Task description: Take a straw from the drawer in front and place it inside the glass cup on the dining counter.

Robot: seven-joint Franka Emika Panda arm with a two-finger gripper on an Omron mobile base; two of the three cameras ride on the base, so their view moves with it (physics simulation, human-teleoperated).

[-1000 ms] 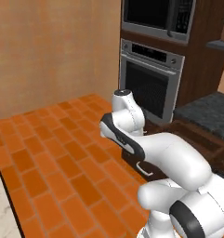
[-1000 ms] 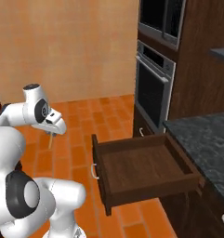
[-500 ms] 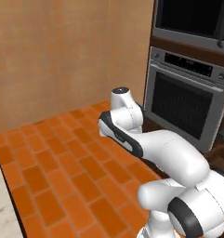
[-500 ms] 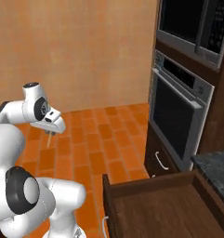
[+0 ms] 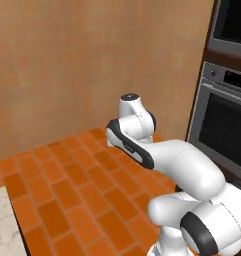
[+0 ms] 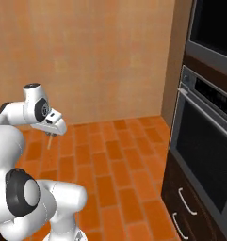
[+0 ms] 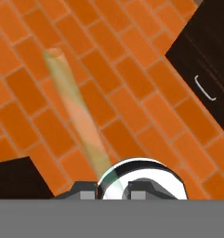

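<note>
The gripper was nearly shut on the straw, which hung from the jaws as a thin pale stick pointing down toward the orange brick floor. In the hand view the straw ran up from between the finger tips, foreshortened and see-through against the bricks. The step in hand was judged to be the carry toward the dining counter; neither the glass cup nor the drawer could be made out at this moment. To do it well, the grip should be kept firm and the straw kept hanging plumb, since so light and thin a thing could swivel in the jaws on a sharp swing; the arm should be held tucked and steady until the cup is in sight, and the straw's lower end then brought over the cup's mouth before any lowering. The right base view showed the wall oven and the straw below the hand. The left base view showed the arm from behind, with a pale marble corner at lower left, possibly the dining counter. The hand view showed a dark cabinet front with a small silver handle.
</note>
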